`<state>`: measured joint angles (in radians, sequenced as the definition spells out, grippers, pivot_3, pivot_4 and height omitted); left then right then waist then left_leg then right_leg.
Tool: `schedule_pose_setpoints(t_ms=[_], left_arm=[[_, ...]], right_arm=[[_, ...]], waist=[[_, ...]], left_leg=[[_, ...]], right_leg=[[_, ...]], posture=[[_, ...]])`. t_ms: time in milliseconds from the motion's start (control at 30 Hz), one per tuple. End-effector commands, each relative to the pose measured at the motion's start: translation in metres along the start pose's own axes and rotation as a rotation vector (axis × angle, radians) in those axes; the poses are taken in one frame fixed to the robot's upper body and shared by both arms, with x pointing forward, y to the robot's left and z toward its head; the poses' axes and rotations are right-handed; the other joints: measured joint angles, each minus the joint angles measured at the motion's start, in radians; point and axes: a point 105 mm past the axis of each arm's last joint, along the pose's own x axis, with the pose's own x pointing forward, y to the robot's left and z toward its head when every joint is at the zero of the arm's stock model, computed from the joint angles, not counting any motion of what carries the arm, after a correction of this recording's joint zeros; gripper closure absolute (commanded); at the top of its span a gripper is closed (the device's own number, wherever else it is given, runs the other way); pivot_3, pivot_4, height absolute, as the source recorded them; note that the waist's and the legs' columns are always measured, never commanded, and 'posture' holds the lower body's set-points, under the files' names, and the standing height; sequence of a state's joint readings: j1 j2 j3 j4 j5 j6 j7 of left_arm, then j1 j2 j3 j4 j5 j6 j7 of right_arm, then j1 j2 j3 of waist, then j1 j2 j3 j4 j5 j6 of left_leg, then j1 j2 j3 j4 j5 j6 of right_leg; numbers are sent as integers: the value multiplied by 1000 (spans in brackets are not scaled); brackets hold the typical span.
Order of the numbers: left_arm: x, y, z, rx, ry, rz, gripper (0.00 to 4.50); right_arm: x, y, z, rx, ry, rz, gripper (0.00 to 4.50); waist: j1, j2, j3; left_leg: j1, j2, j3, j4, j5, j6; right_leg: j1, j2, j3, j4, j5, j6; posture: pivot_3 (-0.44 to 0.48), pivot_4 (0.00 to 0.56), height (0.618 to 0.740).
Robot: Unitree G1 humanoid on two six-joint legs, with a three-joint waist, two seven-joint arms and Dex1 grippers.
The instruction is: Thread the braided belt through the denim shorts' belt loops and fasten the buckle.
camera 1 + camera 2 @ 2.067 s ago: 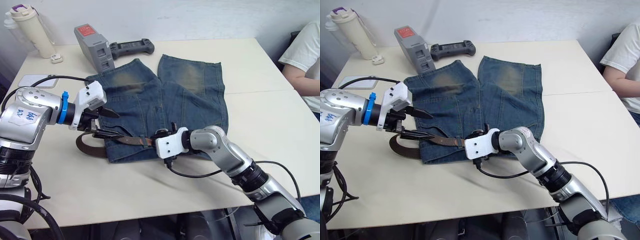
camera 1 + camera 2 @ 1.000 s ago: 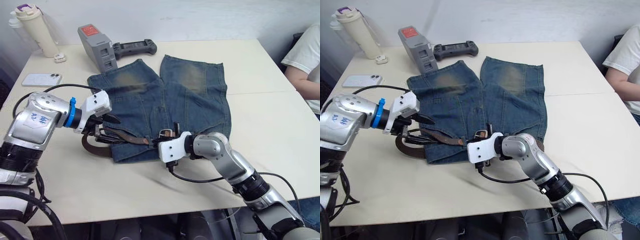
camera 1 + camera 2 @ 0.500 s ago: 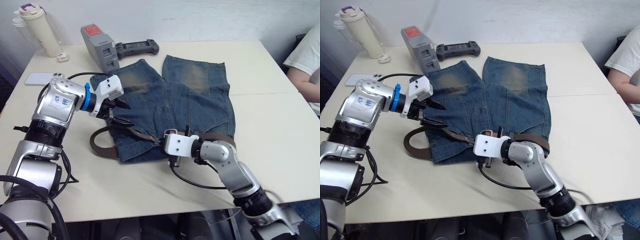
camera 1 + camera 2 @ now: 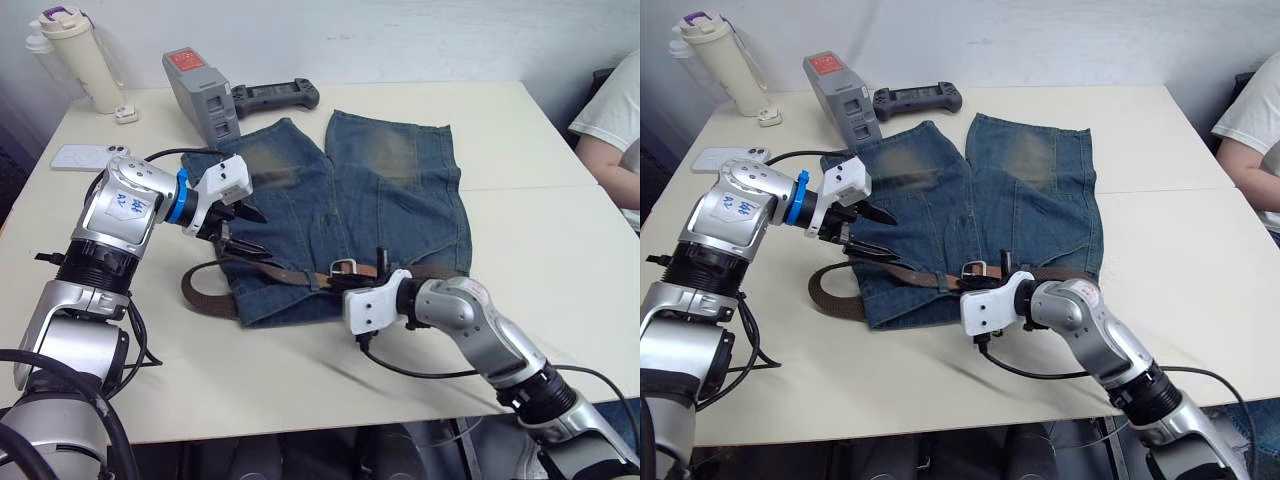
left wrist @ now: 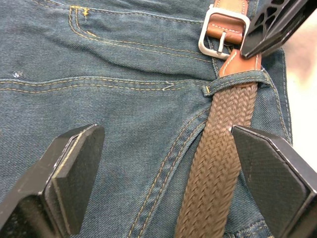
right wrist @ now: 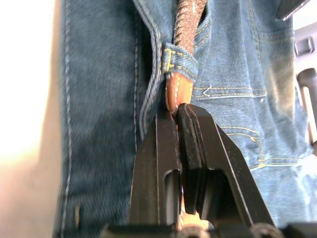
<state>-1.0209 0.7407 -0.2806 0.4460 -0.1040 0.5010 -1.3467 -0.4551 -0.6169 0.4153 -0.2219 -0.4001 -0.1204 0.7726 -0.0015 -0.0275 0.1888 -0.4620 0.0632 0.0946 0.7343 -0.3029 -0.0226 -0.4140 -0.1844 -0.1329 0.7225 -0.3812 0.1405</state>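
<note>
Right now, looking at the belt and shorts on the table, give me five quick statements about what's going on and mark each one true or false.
1. The right gripper is shut on the leather end of the braided belt. True.
2. The left gripper is clamped on the buckle. False: its fingers are open, spread above the denim shorts and holding nothing.
3. The belt passes under a belt loop just beside the buckle. True.
4. The shorts hang off the table edge. False: they lie flat on the tabletop.
5. A grey box and a black controller sit beyond the shorts. True.
</note>
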Motion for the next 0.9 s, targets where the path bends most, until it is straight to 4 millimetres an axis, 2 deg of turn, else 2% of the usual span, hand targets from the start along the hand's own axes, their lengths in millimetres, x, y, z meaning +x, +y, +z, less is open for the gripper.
schedule_pose_setpoints(t_ms=[33,400,500,800,900], left_arm=[[-5,1,5,33,-9,18,0],[3,0,3,39,-8,5,0],[4,-1,2,41,-7,1,0],[6,-2,0,40,-10,-2,0],[7,-2,-1,40,-8,-4,0]], right_arm=[[-18,-18,-1,-78,1,-33,4479],[-55,-51,-24,-136,92,-51,4479],[-71,-59,-31,-157,113,-54,4479],[-98,-68,-45,-174,144,-56,4479],[-107,-65,-48,-149,139,-58,4479]], waist=[[0,0,0],[1,0,0],[2,0,0],[2,0,0],[4,0,0]], left_leg=[[0,0,0,0,0,0],[0,0,0,0,0,0],[0,0,0,0,0,0],[0,0,0,0,0,0],[0,0,0,1,0,0]], right_leg=[[0,0,0,0,0,0],[0,0,0,0,0,0],[0,0,0,0,0,0],[0,0,0,0,0,0],[0,0,0,0,0,0]], posture=[[0,150,664],[0,150,664],[0,150,664],[0,150,664],[0,150,664]])
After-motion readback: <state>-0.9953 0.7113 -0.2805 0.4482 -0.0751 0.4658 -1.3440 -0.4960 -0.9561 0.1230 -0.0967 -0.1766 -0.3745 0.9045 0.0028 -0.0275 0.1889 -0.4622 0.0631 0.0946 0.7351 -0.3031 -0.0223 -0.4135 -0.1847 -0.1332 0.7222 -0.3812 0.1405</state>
